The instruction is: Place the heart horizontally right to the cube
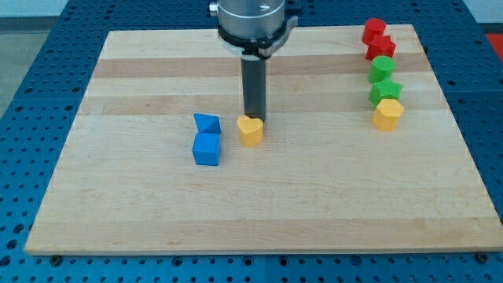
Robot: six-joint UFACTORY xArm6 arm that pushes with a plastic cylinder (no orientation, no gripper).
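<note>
A yellow heart lies near the board's middle. A blue cube sits to its lower left, about a block's width away. A second blue block, shape unclear, touches the cube's upper edge. My tip stands right at the heart's upper edge, touching or nearly touching it.
A column of blocks stands at the view's upper right: two red blocks, two green blocks, and a yellow hexagon-like block. The wooden board lies on a blue perforated table.
</note>
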